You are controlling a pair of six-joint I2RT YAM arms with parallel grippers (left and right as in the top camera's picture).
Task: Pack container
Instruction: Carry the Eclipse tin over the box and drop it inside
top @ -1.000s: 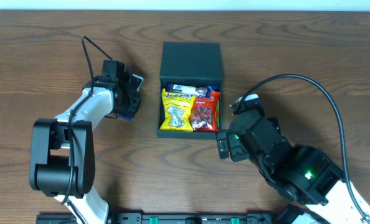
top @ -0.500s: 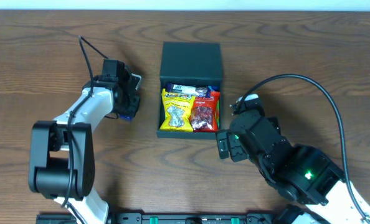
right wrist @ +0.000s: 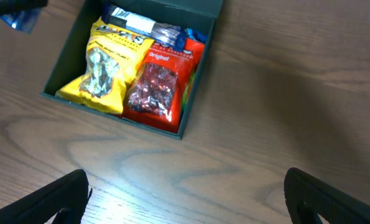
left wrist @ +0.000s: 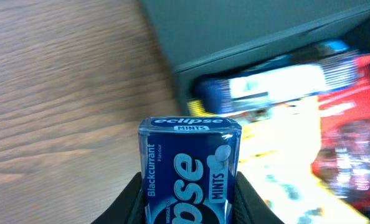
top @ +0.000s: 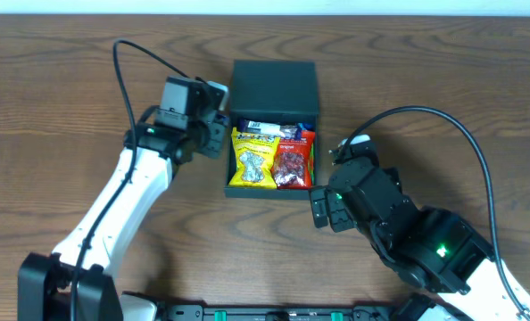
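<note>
Container (top: 274, 85): yellow packet (top: 253, 159), red packet (top: 292, 163) inside; left pincer (left wrist: 186, 190) grips mints (left wrist: 190, 158).

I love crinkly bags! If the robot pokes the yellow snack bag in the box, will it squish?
Probably squishy: the yellow snack bag looks puffy and wrinkled. Likely light too, being a thin packet. It probably won't slide much, as it seems wedged between the red bag and the container wall.

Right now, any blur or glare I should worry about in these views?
Left wrist: mint box sharp, container and packets beyond it smeared. Right wrist: box contents crisp, mild sheen on the bare table. Overhead: evenly lit, sharp.
</note>
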